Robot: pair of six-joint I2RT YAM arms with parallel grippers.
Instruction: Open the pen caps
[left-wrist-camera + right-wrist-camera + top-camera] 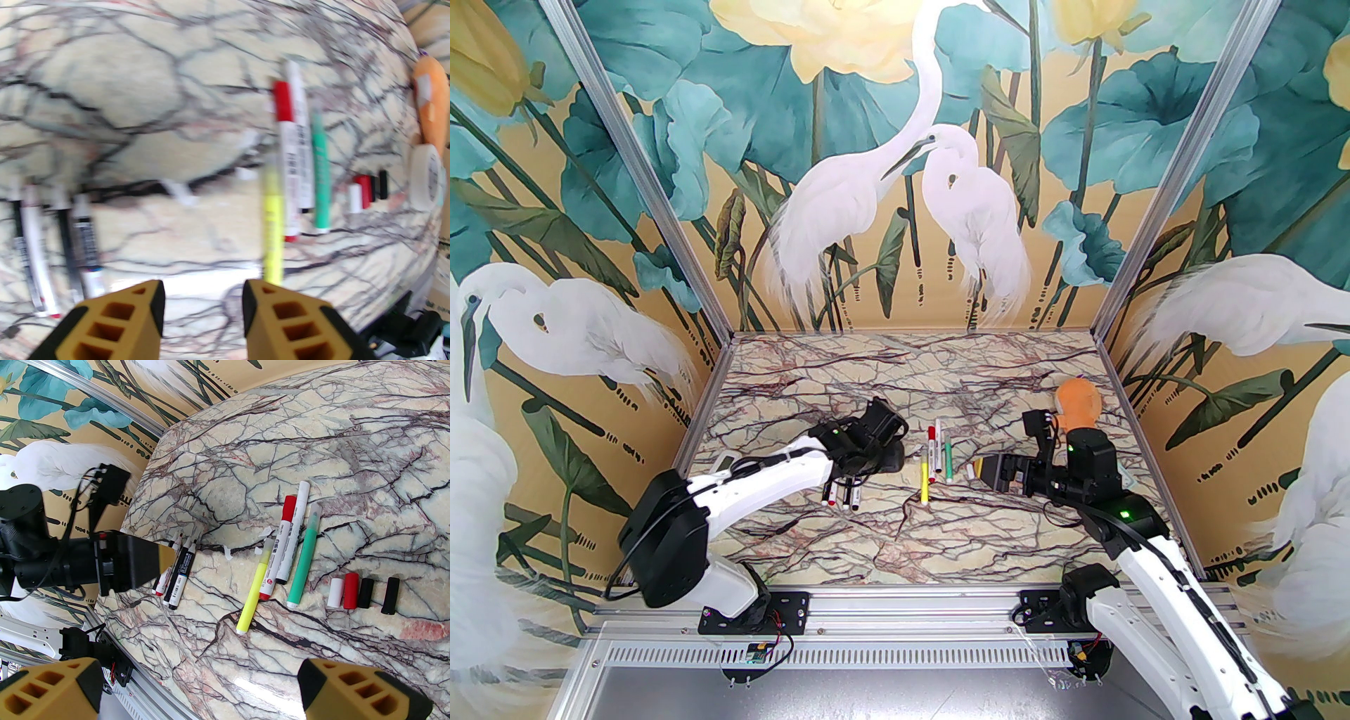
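The pen caps still on, the red cap [289,507] among them, are seen at the far ends of the pens [281,557] laid side by side at the middle of the desk [351,448], with four loose caps [351,590] just to their right. They are judged light, stiff and smooth, best pinched across the middle while the barrel is held. The left tool [202,286] and the right tool [200,673] are both held apart, with nothing between the fingers.

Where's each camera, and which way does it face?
Top external: above and behind the arms, looking down on the marble table; both arms show.
Left wrist: on the left arm, facing down at the yellow pen; left gripper at bottom.
Right wrist: faces across toward the left arm; right gripper at bottom.
Shared: both wrist views show the loose caps.
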